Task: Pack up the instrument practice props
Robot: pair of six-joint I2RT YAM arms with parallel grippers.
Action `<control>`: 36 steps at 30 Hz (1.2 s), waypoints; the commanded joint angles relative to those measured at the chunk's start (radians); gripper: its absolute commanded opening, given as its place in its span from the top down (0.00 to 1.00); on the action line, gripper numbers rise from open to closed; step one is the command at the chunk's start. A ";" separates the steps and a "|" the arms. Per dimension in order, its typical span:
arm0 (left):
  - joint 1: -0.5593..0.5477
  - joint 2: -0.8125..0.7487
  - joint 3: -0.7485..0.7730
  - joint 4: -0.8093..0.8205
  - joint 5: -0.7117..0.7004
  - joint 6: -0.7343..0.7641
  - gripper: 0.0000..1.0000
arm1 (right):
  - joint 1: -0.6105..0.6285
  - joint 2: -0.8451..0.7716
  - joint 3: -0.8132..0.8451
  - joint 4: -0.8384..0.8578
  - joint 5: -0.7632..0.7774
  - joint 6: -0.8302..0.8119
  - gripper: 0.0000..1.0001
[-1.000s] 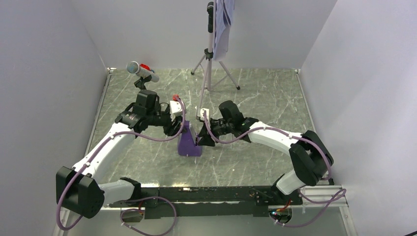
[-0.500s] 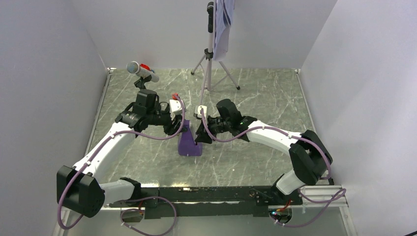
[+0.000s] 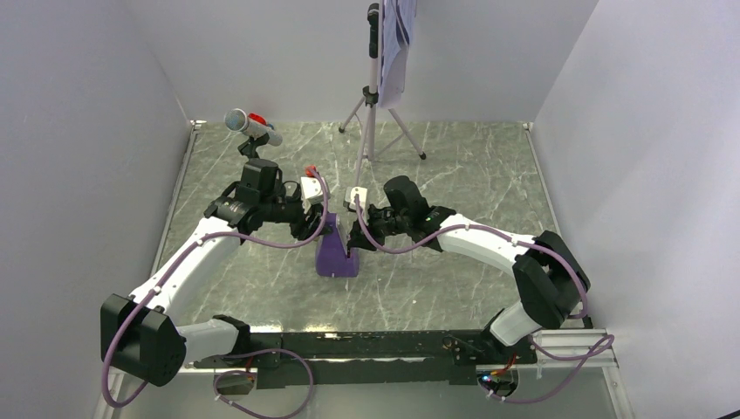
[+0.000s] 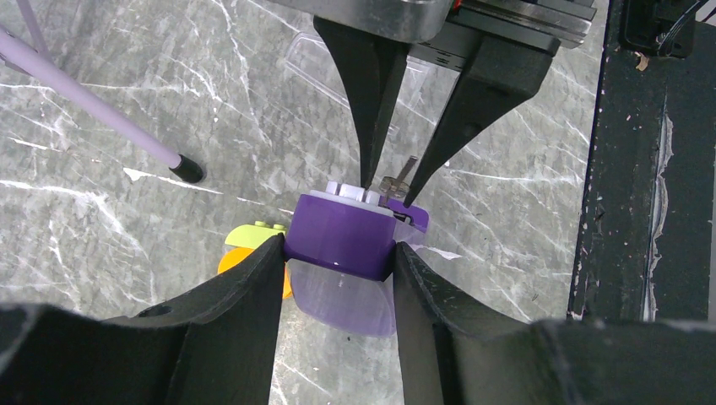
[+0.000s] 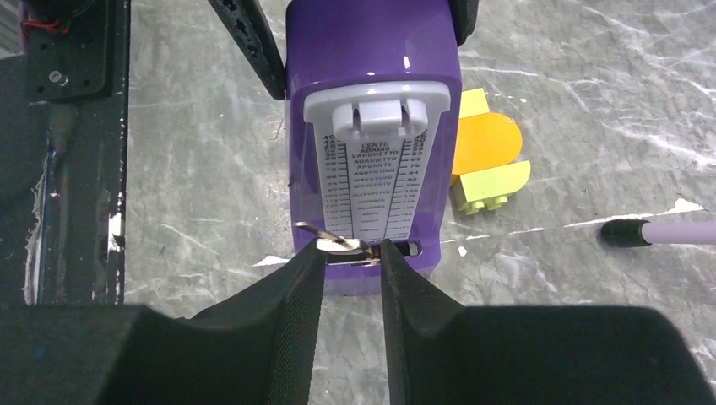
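The purple wedge metronome (image 3: pixel 336 253) stands upright on the marble table. My left gripper (image 3: pixel 321 229) is shut on its upper body (image 4: pixel 342 240), one finger on each side. My right gripper (image 5: pixel 353 247) is at the foot of the white scale face (image 5: pixel 371 169), its tips closing on the silver pendulum (image 5: pixel 338 245). Just beside the metronome lies the orange-and-yellow-green block (image 5: pixel 485 160). At the back stands the grey music stand (image 3: pixel 371 96) on its tripod, with a lavender-blue cloth (image 3: pixel 397 44) on it. The silver microphone (image 3: pixel 249 124) is at the back left.
Grey walls close in the table on three sides. A black rail (image 3: pixel 375 345) runs along the near edge. One black-tipped tripod foot (image 5: pixel 625 232) reaches close to the block. A clear plastic piece (image 4: pixel 312 59) lies flat beyond the metronome.
My right gripper has slid left up to the metronome's face and narrowed its jaws onto the pendulum. The left arm and the metronome have stayed put.
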 commanded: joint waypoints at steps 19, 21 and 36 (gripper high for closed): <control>0.004 0.015 -0.001 -0.090 0.021 0.036 0.99 | -0.005 0.026 0.078 0.040 -0.014 0.010 0.82; 0.005 0.014 -0.003 -0.096 0.021 0.042 0.99 | -0.005 0.031 0.079 0.044 -0.016 0.013 0.82; 0.004 0.013 -0.009 -0.112 0.031 0.064 0.99 | -0.004 0.054 0.100 0.049 -0.011 0.017 0.76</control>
